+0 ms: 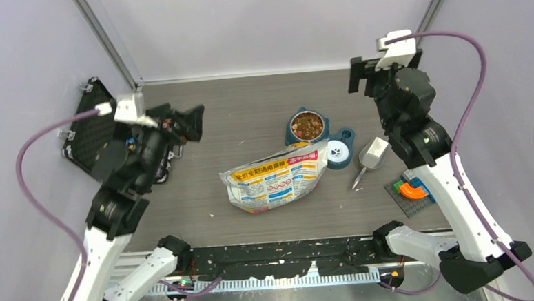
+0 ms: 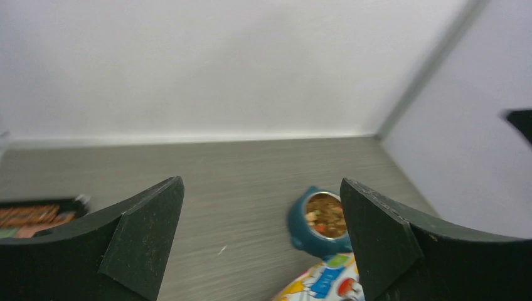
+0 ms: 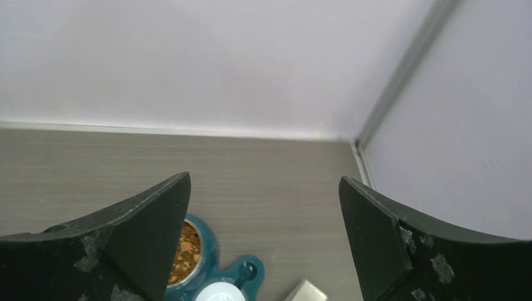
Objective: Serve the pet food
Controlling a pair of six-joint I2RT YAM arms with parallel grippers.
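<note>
Closest up, my own black fingers (image 2: pixel 144 241) are filling the bottom corners of both wrist views, and on both arms the jaws are standing wide apart with nothing between them. So my left gripper (image 1: pixel 192 121) and my right gripper (image 1: pixel 365 76) are both gaping and carrying nothing. Both are hanging up in the air above the worktop (image 1: pixel 248 103), left one over the left side, right one over the far right corner, well apart from each other. The pet food (image 1: pixel 307 125) is sitting in the blue bowl (image 1: pixel 295 136) out in the middle of the worktop, a heap of brown bits with a few orange and lighter ones mixed in. It's showing up from my left wrist too, just off the right finger. A smaller round dish (image 1: pixel 338 152) with a white inside and a paw print is joining onto the bowl's right side. The food bag (image 1: pixel 276 177) is lying flat on its side just in front of the bowl, with its right end touching the dish. The metal scoop (image 1: pixel 373 154) is lying on the worktop just right of the dish, handle pointing back toward my bases; I can't tell if anything's in it. Off by my right arm, some orange, green and blue piece (image 1: pixel 411 190) is sitting on a grey mat.
</note>
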